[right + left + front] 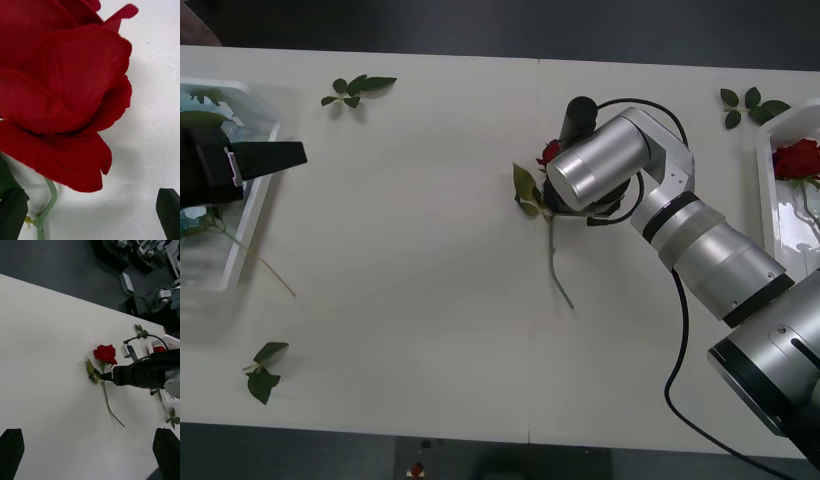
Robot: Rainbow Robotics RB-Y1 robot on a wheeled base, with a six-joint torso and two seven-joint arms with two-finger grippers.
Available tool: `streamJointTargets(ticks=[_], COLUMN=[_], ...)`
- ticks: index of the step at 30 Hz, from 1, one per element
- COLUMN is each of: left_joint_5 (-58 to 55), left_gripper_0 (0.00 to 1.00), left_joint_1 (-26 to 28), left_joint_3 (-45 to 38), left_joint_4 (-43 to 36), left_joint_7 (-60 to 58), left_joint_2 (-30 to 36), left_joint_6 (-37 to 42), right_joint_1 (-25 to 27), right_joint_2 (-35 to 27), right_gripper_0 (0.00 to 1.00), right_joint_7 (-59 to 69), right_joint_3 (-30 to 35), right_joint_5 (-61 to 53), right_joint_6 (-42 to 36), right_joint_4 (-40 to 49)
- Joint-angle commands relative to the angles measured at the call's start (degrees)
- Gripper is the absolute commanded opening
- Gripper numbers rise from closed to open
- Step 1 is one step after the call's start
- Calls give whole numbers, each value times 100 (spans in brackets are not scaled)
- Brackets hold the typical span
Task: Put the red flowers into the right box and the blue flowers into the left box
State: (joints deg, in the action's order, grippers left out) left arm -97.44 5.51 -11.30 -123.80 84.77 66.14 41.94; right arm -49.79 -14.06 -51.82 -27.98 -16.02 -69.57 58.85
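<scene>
An artificial red rose on a thin green stem (552, 250) lies mid-worktop (400, 250) (bloom away from the robot). The right end effector (108, 376), fingers spread, is down at its stem below the bloom. The left end effector (275, 155), black fingers spread, hovers over the translucent white left tray (240, 240).

My right arm (710, 255) was brushed-silver cylinders w/ black ring joints; a black cable (675, 340) looped along it, and another arced over the wrist. Right gripper (107, 377) was matte black w/ black fingers (169, 212). Left gripper (275, 155) was a black block w/ a small pink/white mark, flat black fingers (11, 448).
</scene>
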Motion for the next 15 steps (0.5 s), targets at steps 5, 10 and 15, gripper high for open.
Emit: streamJointTargets(ticks=[5,10,15], left_joint_5=[147,472,955], left_gripper_0=[100,100,100], left_joint_1=[-331,-481,-411], left_joint_3=[946,1359,1377], left_joint_4=[-707,-856,-900], left_joint_7=[356,470,558], left_joint_2=[171,110,-13], left_joint_6=[-450,-477,-160], right_joint_1=[-207,-189,-172], right_joint_2=[79,96,96], right_gripper_0=[100,100,100], right_joint_7=[128,155,181], right_joint_3=[-252,-287,-366], right_joint_5=[64,81,99], right_joint_6=[57,57,57], right_joint_4=[100,100,100])
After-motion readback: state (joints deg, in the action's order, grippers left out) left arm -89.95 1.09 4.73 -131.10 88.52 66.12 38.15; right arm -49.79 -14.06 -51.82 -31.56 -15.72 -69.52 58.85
